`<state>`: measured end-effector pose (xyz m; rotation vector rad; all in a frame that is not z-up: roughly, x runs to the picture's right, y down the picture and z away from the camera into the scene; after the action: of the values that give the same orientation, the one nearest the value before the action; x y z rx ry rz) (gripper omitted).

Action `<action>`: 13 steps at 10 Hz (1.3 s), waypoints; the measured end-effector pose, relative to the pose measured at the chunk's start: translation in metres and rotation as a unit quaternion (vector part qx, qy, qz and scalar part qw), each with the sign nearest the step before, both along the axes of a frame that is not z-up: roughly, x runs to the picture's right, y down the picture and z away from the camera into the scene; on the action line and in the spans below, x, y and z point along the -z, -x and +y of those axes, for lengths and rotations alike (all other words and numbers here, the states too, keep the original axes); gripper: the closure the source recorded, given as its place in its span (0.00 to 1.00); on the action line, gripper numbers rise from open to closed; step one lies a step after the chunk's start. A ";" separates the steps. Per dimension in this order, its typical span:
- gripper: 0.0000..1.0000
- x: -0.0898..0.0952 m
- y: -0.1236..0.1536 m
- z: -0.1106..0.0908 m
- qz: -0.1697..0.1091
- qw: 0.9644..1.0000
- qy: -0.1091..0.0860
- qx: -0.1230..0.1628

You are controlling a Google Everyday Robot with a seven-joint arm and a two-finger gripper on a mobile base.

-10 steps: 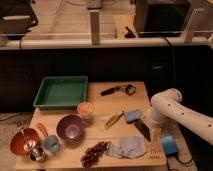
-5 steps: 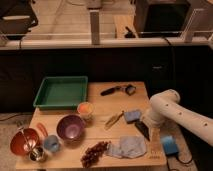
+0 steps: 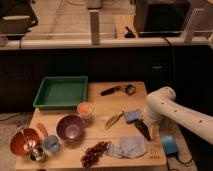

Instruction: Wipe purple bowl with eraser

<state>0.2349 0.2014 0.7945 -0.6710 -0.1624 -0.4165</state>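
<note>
The purple bowl (image 3: 70,127) stands upright on the wooden table (image 3: 100,102), front left of middle. My white arm reaches in from the right. My gripper (image 3: 143,129) is a little above the table surface, just right of the blue pad (image 3: 133,116) and far right of the bowl. A dark oblong shape lies at the gripper's tip. It matches the eraser, but I cannot separate it from the gripper's own dark end.
A green tray (image 3: 61,92) is at the back left and a black-handled tool (image 3: 117,90) at the back. An orange cup (image 3: 85,109), a yellow item (image 3: 114,120), a grey-blue cloth (image 3: 127,146), grapes (image 3: 94,152), a red-orange bowl (image 3: 24,142), a blue cup (image 3: 51,144) and a blue sponge (image 3: 169,145) are also there.
</note>
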 end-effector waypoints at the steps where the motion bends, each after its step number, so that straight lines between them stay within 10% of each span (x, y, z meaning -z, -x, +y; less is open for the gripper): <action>1: 0.20 0.005 0.001 -0.002 -0.028 0.999 -0.005 0.046; 3: 0.20 0.011 0.003 -0.002 -0.104 0.983 -0.008 0.149; 5: 0.20 0.010 0.002 0.003 -0.168 0.955 0.004 0.243; 9: 0.20 -0.002 -0.004 0.028 -0.295 0.868 0.012 0.399; 10: 0.20 -0.003 -0.004 0.033 -0.307 0.857 0.009 0.413; 13: 0.20 -0.005 -0.005 0.039 -0.319 0.852 0.002 0.414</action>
<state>0.2397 0.2408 0.7999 -0.5584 -0.5083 -1.4800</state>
